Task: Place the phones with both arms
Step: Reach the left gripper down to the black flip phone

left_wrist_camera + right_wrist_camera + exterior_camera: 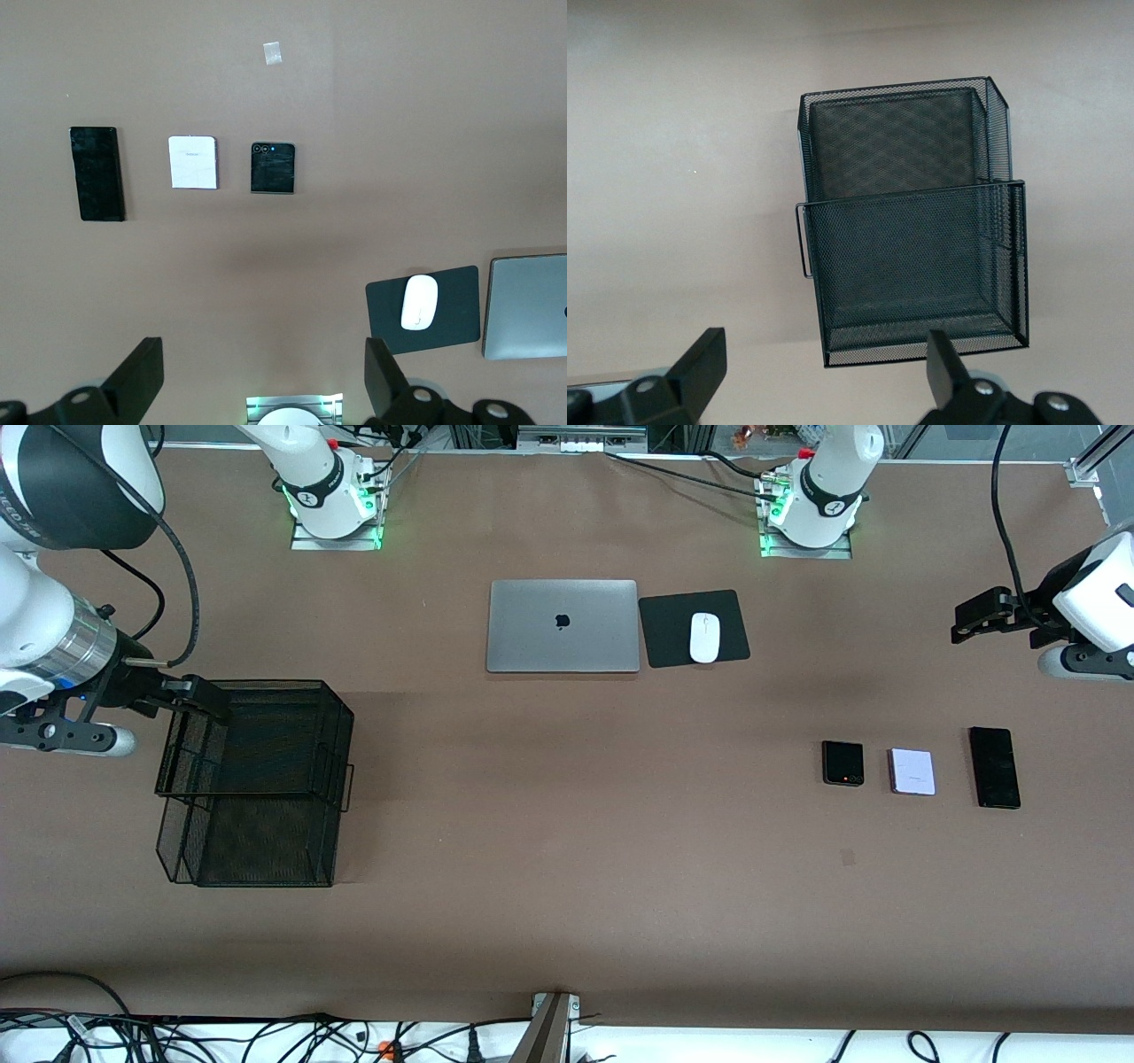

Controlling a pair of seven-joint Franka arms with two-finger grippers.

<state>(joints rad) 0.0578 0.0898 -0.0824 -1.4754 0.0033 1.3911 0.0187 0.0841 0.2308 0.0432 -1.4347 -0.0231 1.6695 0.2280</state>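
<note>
Two-tier black mesh tray (257, 797) sits at the right arm's end of the tabletop (567, 886). Upper tier is set farther from the front camera than the lower one. Both tiers show only bare mesh inside in the right wrist view (908, 230).

Three phones lie flat in a row at the left arm's end, apart from each other: small black phone (842, 763), pale lilac phone (912, 771) in the middle, long black phone (994, 767) closest to the table end. Same row shows in the left wrist view: (272, 167), (193, 162), (97, 173).

Closed silver laptop (563, 626) mid-table, farther from the front camera than the phones. Beside it, a white mouse (704, 638) on a black mouse pad (694, 628).

Right pincer (199, 698) hangs over the upper tier's rim, fingers apart, holding nothing. Left pincer (974, 620) is up in the air over bare tabletop at its own end, fingers apart (142, 376), holding nothing.
</note>
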